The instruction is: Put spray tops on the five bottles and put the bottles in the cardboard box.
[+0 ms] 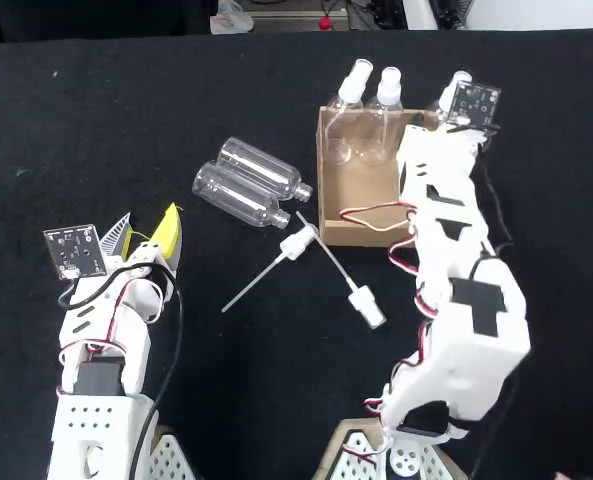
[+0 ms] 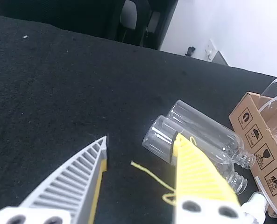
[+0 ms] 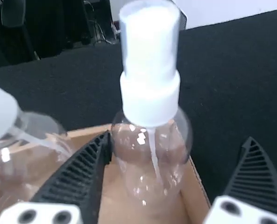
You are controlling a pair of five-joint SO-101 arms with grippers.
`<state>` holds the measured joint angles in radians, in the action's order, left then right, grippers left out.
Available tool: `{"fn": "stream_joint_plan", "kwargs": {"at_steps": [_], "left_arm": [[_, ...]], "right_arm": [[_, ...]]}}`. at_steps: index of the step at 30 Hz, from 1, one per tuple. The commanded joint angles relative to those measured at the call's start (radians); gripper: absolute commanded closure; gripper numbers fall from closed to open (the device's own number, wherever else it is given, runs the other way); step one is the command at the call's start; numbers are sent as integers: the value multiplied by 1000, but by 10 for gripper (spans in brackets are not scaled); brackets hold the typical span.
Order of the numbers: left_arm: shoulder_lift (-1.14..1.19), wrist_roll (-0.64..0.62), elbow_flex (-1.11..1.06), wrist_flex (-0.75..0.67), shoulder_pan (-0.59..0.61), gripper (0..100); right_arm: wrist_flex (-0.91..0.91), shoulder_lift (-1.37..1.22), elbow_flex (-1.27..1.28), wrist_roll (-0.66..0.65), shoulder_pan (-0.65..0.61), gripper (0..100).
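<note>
Clear plastic with a white pump head: the capped bottle (image 3: pixel 147 140) stands upright in a far corner of the cardboard box (image 1: pixel 361 195). My right gripper (image 3: pixel 175 140) sits around it with its black fingers spread. One finger is right at the bottle's shoulder, and I cannot tell whether it touches. The other finger is well apart, so nothing is clamped.

A second capped bottle (image 1: pixel 346 125) and a third capped bottle (image 1: pixel 384 125) stand side by side against the far wall of the same box. Both are upright, on the side away from my right arm.

Out on the black table (image 1: pixel 96 120), just beside the box, an uncapped bottle (image 1: pixel 264 168) and a second uncapped bottle (image 1: pixel 238 197) lie on their sides, touching along their length, necks towards the box. Nearer the arms, a loose spray top (image 1: pixel 298 243) lies with its dip tube trailing away from the box. A second loose spray top (image 1: pixel 366 303) lies close by, its tube running up just beside the first one's head.

My left gripper (image 1: pixel 151 213) is held above the table, close to the lying bottles. Its yellow and grey fingers are parted and hold nothing.
</note>
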<state>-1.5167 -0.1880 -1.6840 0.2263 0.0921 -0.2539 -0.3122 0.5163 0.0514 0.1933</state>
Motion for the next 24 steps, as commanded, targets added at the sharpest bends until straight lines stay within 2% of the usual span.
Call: {"fn": "stream_joint_plan", "kwargs": {"at_steps": [1, 24], "left_arm": [[5, 5, -22, -17, 5, 777], [5, 5, -22, -17, 5, 777]], "right_arm": [[91, 107, -10, 8, -28, 627], [695, 401, -10, 2, -20, 627]]}}
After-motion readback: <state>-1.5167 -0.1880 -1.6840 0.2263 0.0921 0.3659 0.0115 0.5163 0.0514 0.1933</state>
